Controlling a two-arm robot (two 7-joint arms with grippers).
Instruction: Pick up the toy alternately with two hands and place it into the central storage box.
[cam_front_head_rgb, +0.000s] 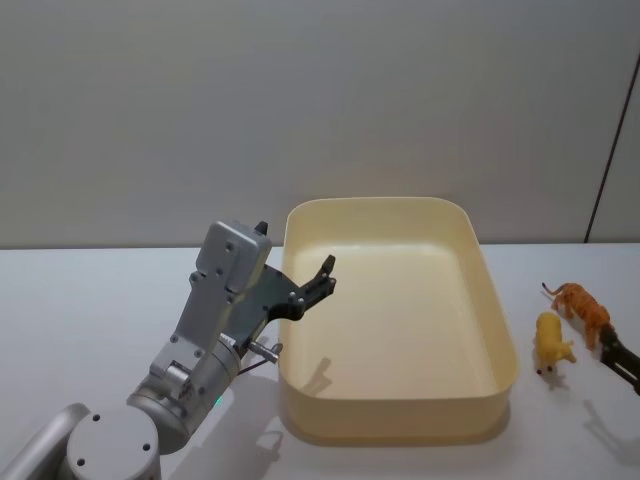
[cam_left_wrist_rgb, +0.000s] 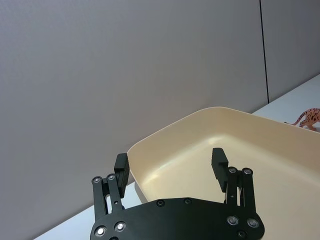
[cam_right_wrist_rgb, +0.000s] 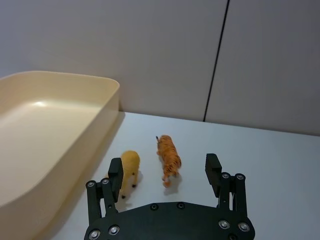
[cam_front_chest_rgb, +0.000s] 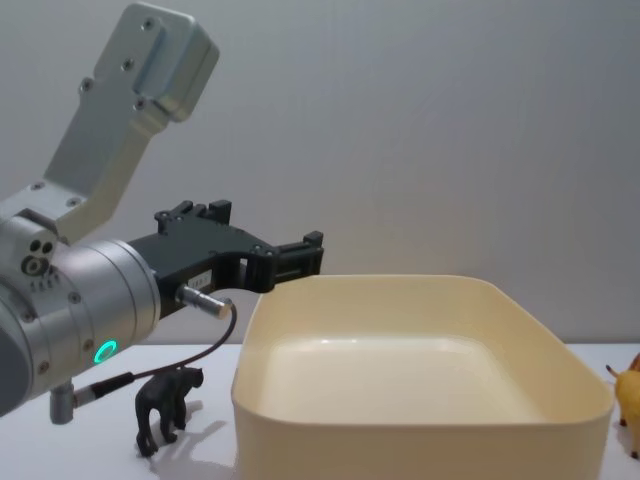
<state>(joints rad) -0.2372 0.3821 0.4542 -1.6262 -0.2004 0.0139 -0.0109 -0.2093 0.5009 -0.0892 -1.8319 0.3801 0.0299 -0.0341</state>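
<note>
Over left rim of cream-yellow, round-cornered, smooth-walled box (cam_front_head_rgb: 392, 418), L hand (cam_left_wrist_rgb: 170, 161) spread wide; R hand (cam_right_wrist_rgb: 164, 169) wide too.

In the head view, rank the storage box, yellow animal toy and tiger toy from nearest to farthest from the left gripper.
1. Storage box, its left side under the left gripper.
2. Yellow animal toy, just right of the box.
3. Tiger toy, farthest right.
</note>
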